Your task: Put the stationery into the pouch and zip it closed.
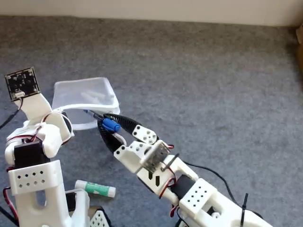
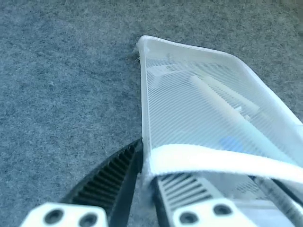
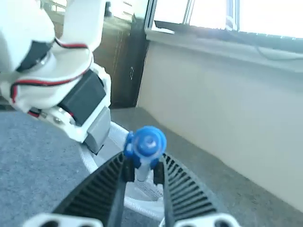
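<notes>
1. Pouch [image 1: 85, 97]: we saw the translucent mesh pouch lying on the grey carpet [image 1: 213, 71] at about 9 o'clock in the high view, with its open rim turned toward 5 o'clock. Pale stick-shaped items [image 2: 222, 101] showed through the mesh.
2. Left gripper [image 2: 146, 161]: its jaws were clenched on the pouch's white rim band at one corner.
3. Right gripper [image 3: 142, 168]: its jaws grasped a blue-capped pen [image 3: 144, 144]. The pen pointed toward 10 o'clock, and its far tip lay at the pouch's rim.
4. Glue stick [image 1: 96, 189]: we noted a green-and-white glue stick lying on the carpet at 7 o'clock, well apart from the pouch and beside the left arm's base.
</notes>
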You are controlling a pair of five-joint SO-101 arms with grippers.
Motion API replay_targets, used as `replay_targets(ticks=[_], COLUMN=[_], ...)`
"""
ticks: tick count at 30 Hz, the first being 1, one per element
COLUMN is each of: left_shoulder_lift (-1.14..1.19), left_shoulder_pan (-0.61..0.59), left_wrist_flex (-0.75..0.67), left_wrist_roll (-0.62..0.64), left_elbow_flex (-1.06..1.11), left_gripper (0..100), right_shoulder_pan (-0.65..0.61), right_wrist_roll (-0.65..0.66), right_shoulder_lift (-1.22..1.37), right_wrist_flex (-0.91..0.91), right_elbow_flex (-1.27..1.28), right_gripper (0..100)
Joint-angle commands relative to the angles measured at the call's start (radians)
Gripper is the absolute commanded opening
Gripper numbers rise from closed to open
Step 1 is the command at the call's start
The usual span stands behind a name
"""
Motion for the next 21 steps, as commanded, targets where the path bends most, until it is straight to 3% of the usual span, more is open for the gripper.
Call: replay_targets(ticks=[1,16,21], left_shoulder_lift=[-0.008,-0.008,-0.008], left_shoulder_pan=[0.015,0.015,0.015], left_wrist_flex=[-0.008,-0.008,-0.008], left_wrist_roll=[-0.005,-0.005,-0.005], left_elbow_flex=[-0.008,-0.008,-0.008], left_gripper=[1,1,1], right_shoulder_pan=[-0.012,-0.013,-0.013], right_wrist_roll=[0.011,0.009,0.009], right_shoulder_lift=[-0.008,-0.008,-0.008], right_wrist_flex=[-0.045,0.321,0.357], right_elbow_flex=[-0.007,-0.139,-0.143], right_gripper=[0.5,0.9,14.1])
